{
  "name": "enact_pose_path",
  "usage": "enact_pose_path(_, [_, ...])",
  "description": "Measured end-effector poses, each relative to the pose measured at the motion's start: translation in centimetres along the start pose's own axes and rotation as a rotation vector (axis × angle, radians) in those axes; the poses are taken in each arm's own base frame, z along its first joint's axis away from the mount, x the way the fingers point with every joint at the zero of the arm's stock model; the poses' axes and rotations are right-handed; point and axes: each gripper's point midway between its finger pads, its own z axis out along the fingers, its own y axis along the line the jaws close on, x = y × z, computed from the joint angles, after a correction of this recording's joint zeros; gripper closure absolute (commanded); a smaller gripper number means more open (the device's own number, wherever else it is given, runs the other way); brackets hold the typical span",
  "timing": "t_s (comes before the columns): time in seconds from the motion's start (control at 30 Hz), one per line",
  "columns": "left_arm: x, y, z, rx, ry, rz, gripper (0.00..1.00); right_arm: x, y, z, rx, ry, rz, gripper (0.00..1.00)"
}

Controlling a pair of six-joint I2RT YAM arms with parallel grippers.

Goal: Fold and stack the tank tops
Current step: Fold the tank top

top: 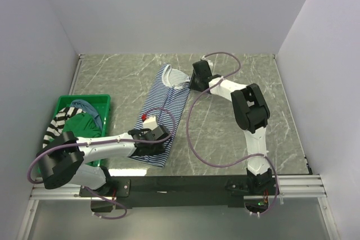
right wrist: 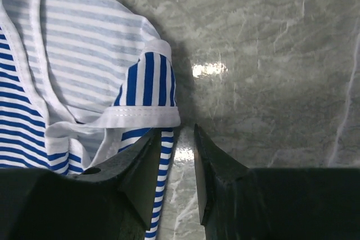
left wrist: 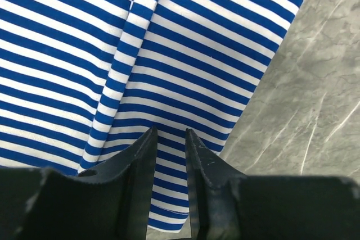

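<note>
The left pincer (left wrist: 169,134) has its jaws a little apart, tips down at the near hem of the striped top (top: 162,108), which lies long on the table (top: 242,71); whether the tips press the cloth I cannot tell. The right pincer (right wrist: 175,130), jaws also a little apart, has a thin strap (right wrist: 162,164) in its gap at the far end. Only the top view shows the bin (top: 90,98) on the left with more tops (top: 81,123), heaped and partly hidden behind the left arm.
</note>
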Motion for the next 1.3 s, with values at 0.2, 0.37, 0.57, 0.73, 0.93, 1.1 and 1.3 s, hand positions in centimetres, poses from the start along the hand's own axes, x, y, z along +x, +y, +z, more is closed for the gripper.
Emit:
enact_pose_path(0.2, [0.1,-0.1,0.0,0.015,0.006,0.018,0.69,-1.8,0.8,0.1,0.019,-0.013,0.000,0.63])
enact_pose_path(0.37, [0.5,-0.1,-0.3,0.033,0.027,0.037,0.68,-2.9,1.5,1.0,0.038,-0.007,-0.008,0.66])
enact_pose_path(0.57, [1.3,0.2,-0.8,0.048,0.075,0.067,0.69,-2.5,0.9,1.5,0.074,0.021,-0.026,0.93])
enact_pose_path(0.73, [1.9,0.1,-1.0,0.067,0.106,0.096,0.69,-2.2,0.0,1.4,0.111,0.028,-0.054,1.00])
enact_pose_path(0.93, [2.5,0.0,-1.2,0.090,0.135,0.118,0.70,-2.8,-1.4,0.7,0.160,-0.005,-0.167,1.00])
enact_pose_path(1.1, [2.8,0.0,-1.4,0.103,0.152,0.136,0.71,-4.8,-1.2,-1.5,0.196,-0.073,-0.322,1.00])
enact_pose_path(1.3, [3.1,0.0,-1.5,0.118,0.165,0.148,0.72,-6.7,2.3,-3.5,0.220,-0.192,-0.533,0.75])
